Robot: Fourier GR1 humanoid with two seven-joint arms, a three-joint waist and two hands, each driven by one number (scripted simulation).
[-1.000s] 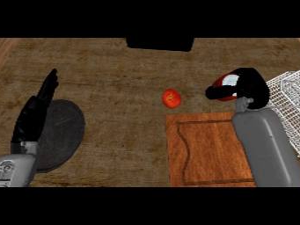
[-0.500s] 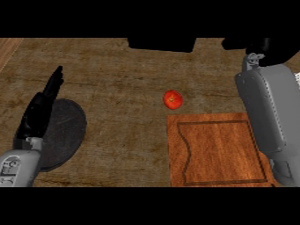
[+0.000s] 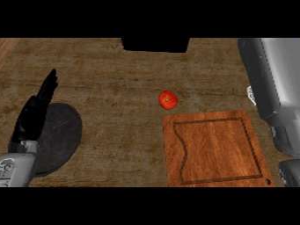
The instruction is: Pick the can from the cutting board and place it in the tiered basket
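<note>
Left hand (image 3: 35, 115) rests open, fingers straight, over a dark round plate (image 3: 64, 132) at left. Right forearm (image 3: 279, 83) runs up past the top edge; its hand & the can aren't visible. Rectangular wood-grain cutting board (image 3: 214, 149) lies bare, small red tomato (image 3: 168, 99) just above it on the brown counter (image 3: 113, 70).

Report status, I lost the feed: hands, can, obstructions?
Left hand open, resting over dark plate. Right hand out of view. Cutting board bare, can unseen. Tomato beside board.

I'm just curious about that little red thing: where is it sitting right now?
In the head view the red tomato lies on the counter near the middle, just beyond the cutting board's far left corner, apart from it.
</note>
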